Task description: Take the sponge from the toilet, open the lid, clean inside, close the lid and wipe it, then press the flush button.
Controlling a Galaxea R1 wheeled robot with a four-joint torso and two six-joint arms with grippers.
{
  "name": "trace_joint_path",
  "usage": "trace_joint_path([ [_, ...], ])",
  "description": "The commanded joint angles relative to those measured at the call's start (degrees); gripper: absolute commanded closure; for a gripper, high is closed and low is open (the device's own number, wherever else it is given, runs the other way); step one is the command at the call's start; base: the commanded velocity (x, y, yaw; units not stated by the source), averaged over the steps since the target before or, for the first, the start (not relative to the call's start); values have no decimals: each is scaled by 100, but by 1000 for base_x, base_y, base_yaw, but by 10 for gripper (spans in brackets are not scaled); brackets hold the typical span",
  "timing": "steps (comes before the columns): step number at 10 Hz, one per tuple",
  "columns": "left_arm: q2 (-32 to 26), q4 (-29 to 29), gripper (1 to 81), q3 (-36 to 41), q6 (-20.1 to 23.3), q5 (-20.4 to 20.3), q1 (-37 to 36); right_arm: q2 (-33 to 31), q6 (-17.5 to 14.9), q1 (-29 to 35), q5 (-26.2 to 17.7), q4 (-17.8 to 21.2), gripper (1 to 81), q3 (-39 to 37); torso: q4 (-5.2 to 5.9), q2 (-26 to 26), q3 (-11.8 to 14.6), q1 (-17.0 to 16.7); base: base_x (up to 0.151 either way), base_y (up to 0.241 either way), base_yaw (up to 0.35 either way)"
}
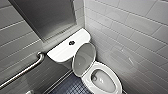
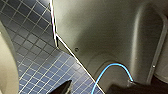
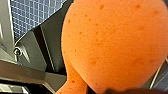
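Head view: the toilet [image 1: 62,51] has the lid [image 1: 83,58] raised, the bowl [image 1: 103,81] is open, and the flush button [image 1: 71,42] sits on top.

Left wrist view: the left claw [image 2: 63,88] hangs above dark floor tiles [image 2: 32,62]. It is fully open.

Right wrist view: the right claw [image 3: 125,90] pinches the sponge [image 3: 115,42], which bulges close against it.

The step in hand is probably cleaning inside. The next move calls for lowering the sponge into the bowl, clear of the lid.

Grey moulded housing [image 2: 112,32], blue cable [image 2: 112,65]
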Motion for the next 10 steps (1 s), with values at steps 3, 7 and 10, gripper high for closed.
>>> trace_joint_path([
  [3, -350, -4744, 10, 1298, 3783, 508, -389, -75, -13, -130, -391, -194, 811, 88, 0, 0, 0, 0, 0, 0, 0],
  [7, -1146, -4691, 10, 2585, 3862, 376, -635, 47, -13, -219, -373, -388, 811, -9, 0, 0, 0, -2, 0, 0, 0],
  [10, -2213, -4682, 10, 4611, 3862, 385, -1100, 48, -66, -315, -303, -431, 811, 26, 0, 0, 0, -2, 0, 0, 0],
])
